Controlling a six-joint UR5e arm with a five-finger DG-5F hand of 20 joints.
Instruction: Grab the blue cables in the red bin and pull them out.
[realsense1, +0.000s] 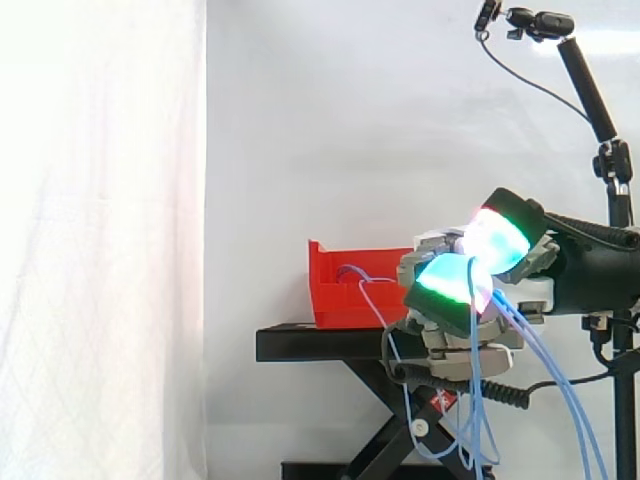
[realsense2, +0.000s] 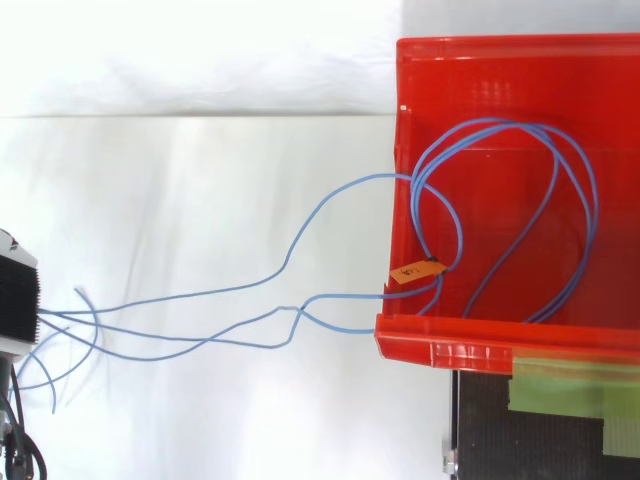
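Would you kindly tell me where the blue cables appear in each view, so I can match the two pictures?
Side view: the blue cables rise from the red bin, pass through the hand and hang down at lower right.
Top view: the blue cables loop inside the red bin and trail left to the picture's left edge.
Shared landmark: the red bin.

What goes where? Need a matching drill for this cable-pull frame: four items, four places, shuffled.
Items:
1. blue cables
2. orange tag
3. green tape
4. robot hand

Places:
A. on the black stand, beside the bin
B. on a cable, inside the bin
C. looped in the red bin, trailing out over its wall
D. outside the bin, cables hanging beneath it

Pairs: 1-C, 2-B, 3-A, 4-D
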